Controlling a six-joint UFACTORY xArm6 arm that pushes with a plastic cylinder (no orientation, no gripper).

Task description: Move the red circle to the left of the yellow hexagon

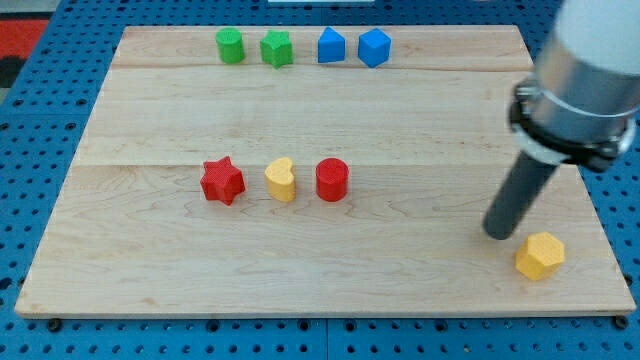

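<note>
The red circle (pixel 332 180) sits near the board's middle. The yellow hexagon (pixel 540 255) lies near the board's bottom right corner. My tip (pixel 499 232) rests on the board just up and left of the yellow hexagon, a small gap apart from it, and far to the right of the red circle. The dark rod slants up to the grey arm at the view's top right.
A yellow heart (pixel 282 179) and a red star (pixel 222 181) lie in a row left of the red circle. Along the top edge stand a green cylinder (pixel 230 45), a green star (pixel 277 48), a blue triangular block (pixel 331 46) and a blue hexagon-like block (pixel 374 47). The wooden board (pixel 150 270) lies on blue pegboard.
</note>
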